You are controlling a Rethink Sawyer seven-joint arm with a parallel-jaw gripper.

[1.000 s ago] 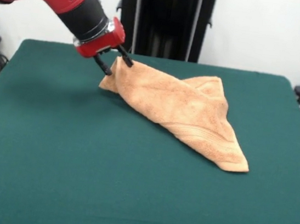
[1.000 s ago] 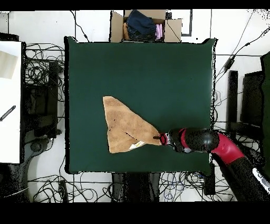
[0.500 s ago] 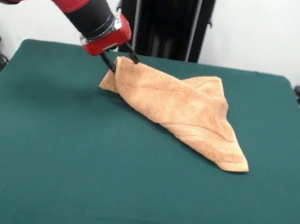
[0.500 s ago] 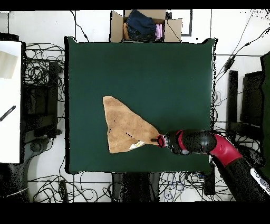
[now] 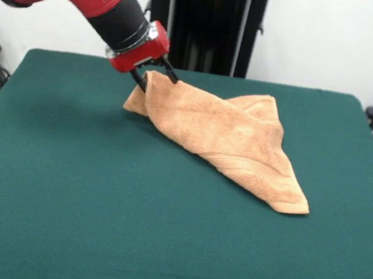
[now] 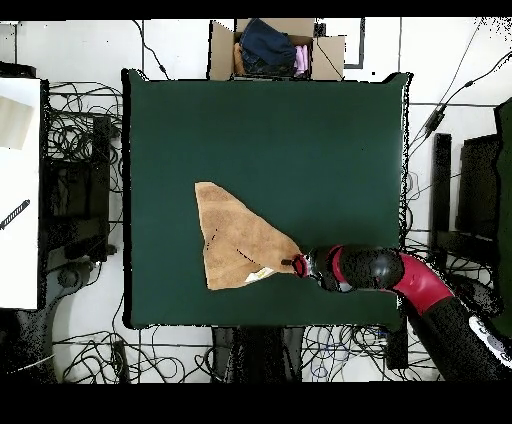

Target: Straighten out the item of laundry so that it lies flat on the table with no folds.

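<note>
Jaws (image 5: 157,79) pinching towel (image 5: 231,142) corner; shifted slightly right in the front view | towel still folded on table (image 5: 93,223)

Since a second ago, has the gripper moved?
Yes. The gripper, pinching the towel corner, shifted right against the table's far edge in the front view.

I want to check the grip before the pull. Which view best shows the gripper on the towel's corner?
The front view: the gripper straddles the raised corner of the towel. Overhead, the gripper only meets the towel's tip; only one of its fingers shows.
</note>
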